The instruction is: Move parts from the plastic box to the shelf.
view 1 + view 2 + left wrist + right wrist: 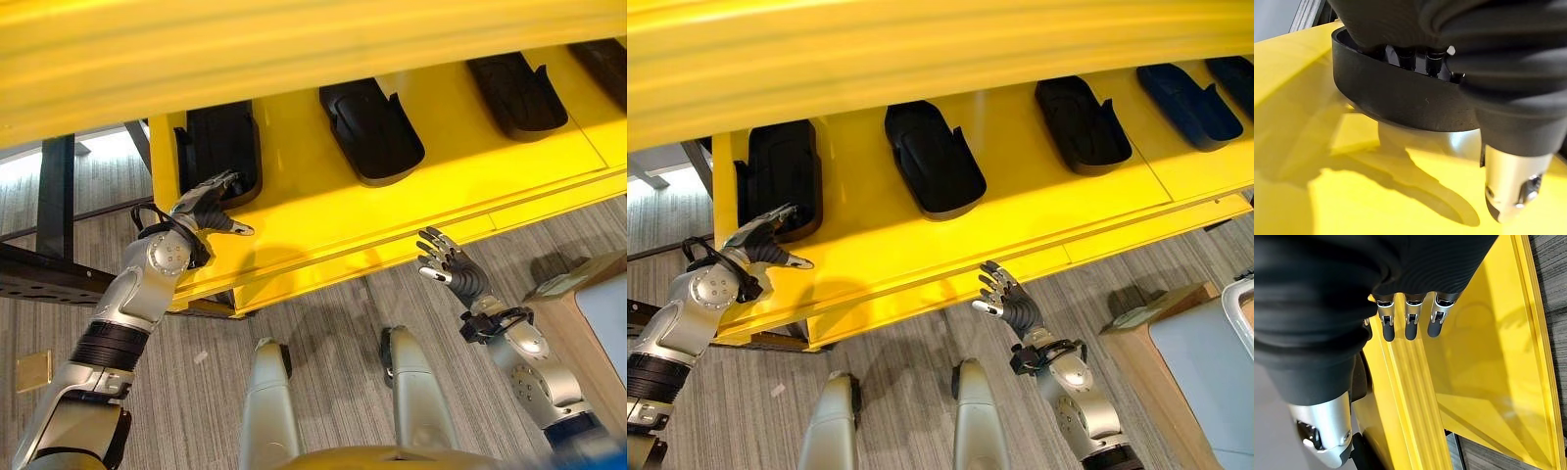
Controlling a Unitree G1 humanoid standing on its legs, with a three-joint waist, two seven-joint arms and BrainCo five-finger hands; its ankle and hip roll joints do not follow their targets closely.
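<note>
Black parts (934,159) in a row, flat on yellow shelf (1019,220).

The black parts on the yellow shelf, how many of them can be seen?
4 in the right eye view, in a row: one at the left hand, then and rightward. A fifth shows at the edge; more may be hidden.

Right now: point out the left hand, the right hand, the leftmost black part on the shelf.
left hand (208,203), left eye view, back of hand.
right hand (1007,301), right eye view, palm.
leftmost black part (782,174), right eye view, its middle.
</note>
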